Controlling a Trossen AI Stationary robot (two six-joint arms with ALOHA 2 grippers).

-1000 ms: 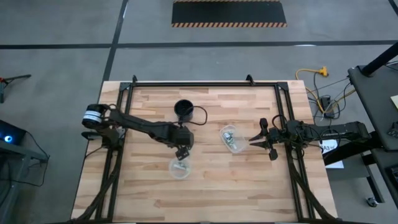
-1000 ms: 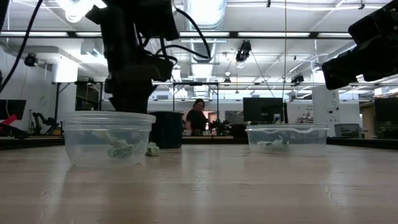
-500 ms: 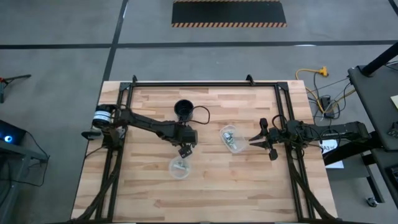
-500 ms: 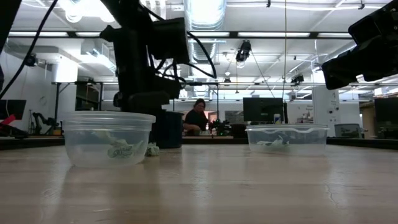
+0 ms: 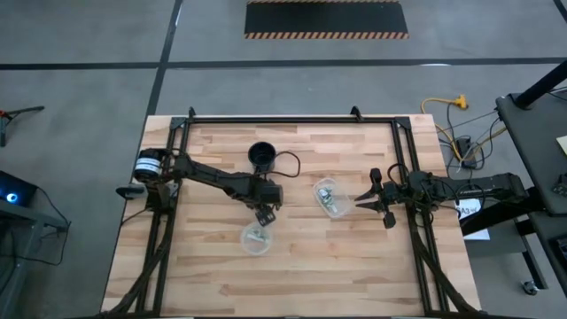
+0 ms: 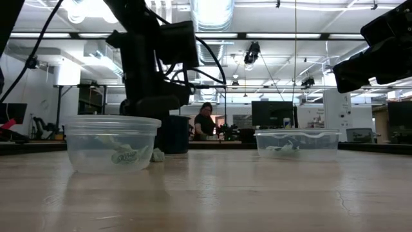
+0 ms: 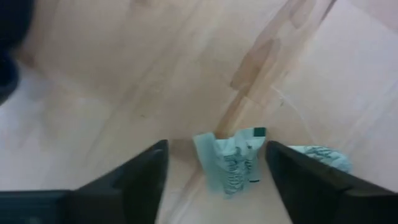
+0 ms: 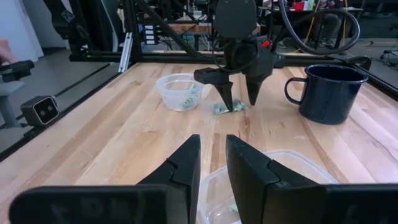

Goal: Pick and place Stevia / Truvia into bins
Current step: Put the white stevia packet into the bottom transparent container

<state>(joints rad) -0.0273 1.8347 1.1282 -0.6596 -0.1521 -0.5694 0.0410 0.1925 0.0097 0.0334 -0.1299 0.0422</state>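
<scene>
Moved: your left gripper (image 5: pixel 263 213) has lowered beside the round bin (image 5: pixel 255 239).
Fingers: left apart, straddling a crinkled green-white sachet (image 7: pixel 231 163) on pale wood; right gripper (image 5: pixel 365 200) narrowly parted, empty.
Views: only the wrist shows the sachet's print; the oblong bin (image 5: pixel 330 197) sits centre-right.

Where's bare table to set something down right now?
The table is bare along the near edge below the round bin and in both far corners. Crowded: the middle, around the left gripper, mug and oblong bin.
</scene>
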